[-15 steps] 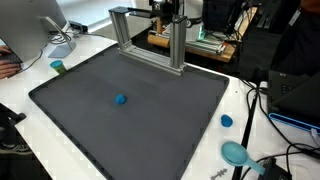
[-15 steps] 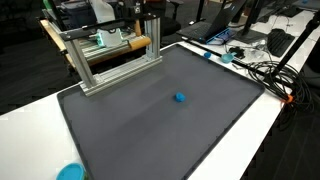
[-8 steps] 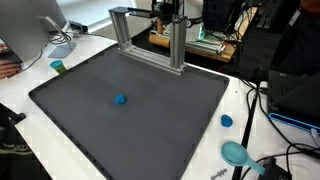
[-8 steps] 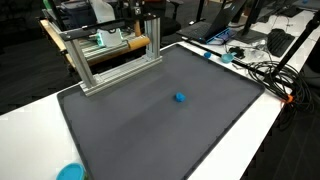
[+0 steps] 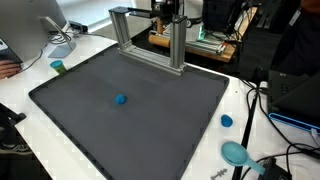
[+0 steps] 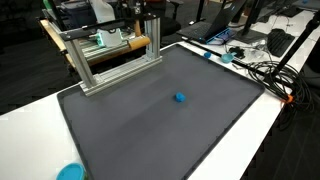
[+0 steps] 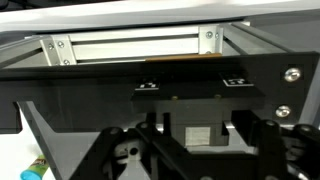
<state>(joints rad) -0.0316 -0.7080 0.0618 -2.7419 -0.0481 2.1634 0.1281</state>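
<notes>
A small blue object point(image 5: 120, 99) point(image 6: 179, 97) lies alone near the middle of a dark grey mat point(image 5: 150, 130) point(image 6: 140, 130). At the mat's back edge stands an aluminium frame point(image 5: 178, 45) point(image 6: 85, 65). My gripper point(image 5: 166, 12) point(image 6: 150, 10) hangs high behind the frame's top bar, far from the blue object. In the wrist view the gripper point(image 7: 200, 140) appears as dark linkages in front of a black plate, with the frame's bar point(image 7: 130, 45) above. Its fingertips are hidden, but the jaws stand mostly open. A dark block shows between them.
On the white table around the mat are a teal cup point(image 5: 58, 67), another small blue object point(image 5: 226, 121), a teal scoop point(image 5: 236, 153) point(image 6: 68, 172) and cables point(image 6: 265, 70). A monitor point(image 5: 30, 30) and a person's hand point(image 5: 8, 68) are at one side. Equipment crowds the back.
</notes>
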